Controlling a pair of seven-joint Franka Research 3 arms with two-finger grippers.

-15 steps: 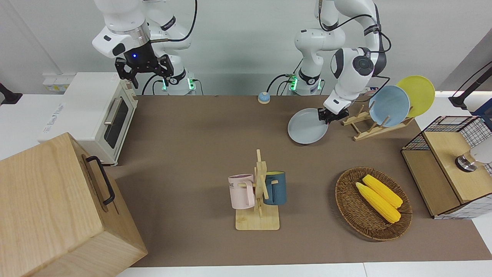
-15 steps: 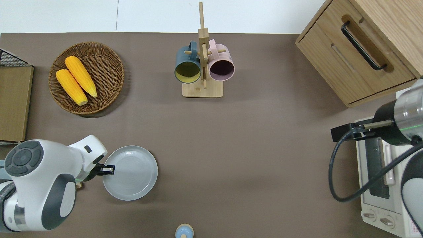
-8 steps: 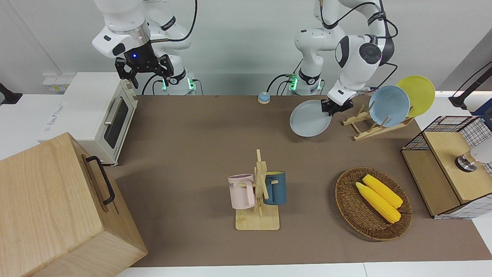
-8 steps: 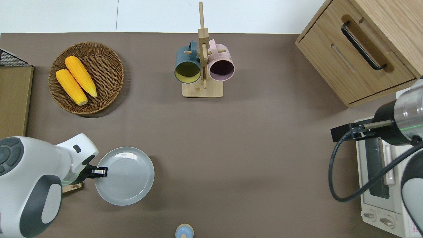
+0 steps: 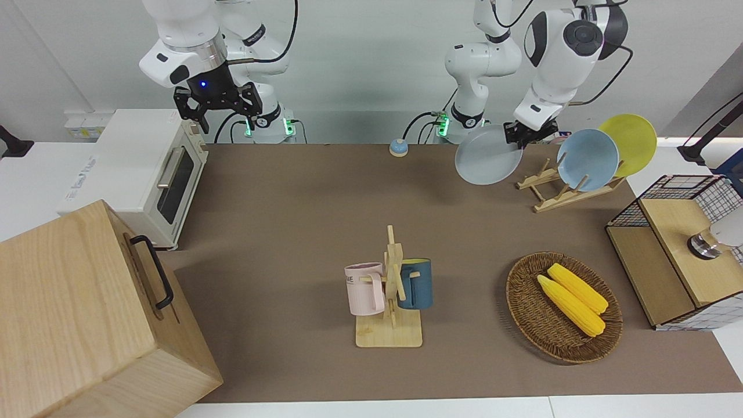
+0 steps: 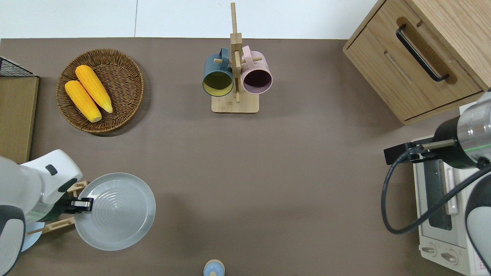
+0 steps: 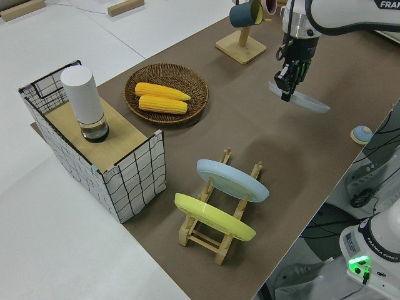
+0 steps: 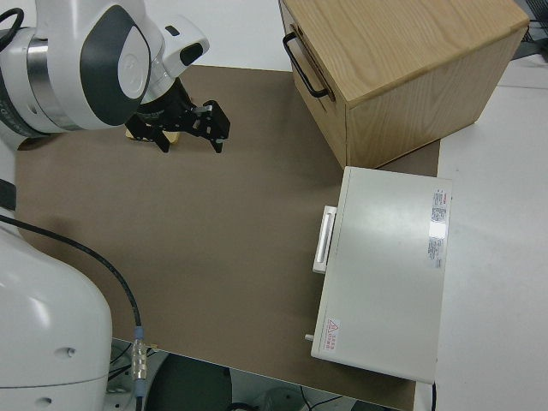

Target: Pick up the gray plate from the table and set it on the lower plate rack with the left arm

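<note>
Lifted since earlier, gray plate (image 5: 487,155) hangs clamped in left fingers (image 6: 85,204); side view shows airborne tilt.

Up goes the gray plate (image 5: 488,155), carried clear of the table (image 5: 302,220) it hung low above a second ago! The left gripper (image 5: 520,133), clamped on its rim, has climbed and swung toward the left arm's end, so the plate now overlaps the near end of the lower plate rack (image 6: 61,224) in the overhead view
</note>
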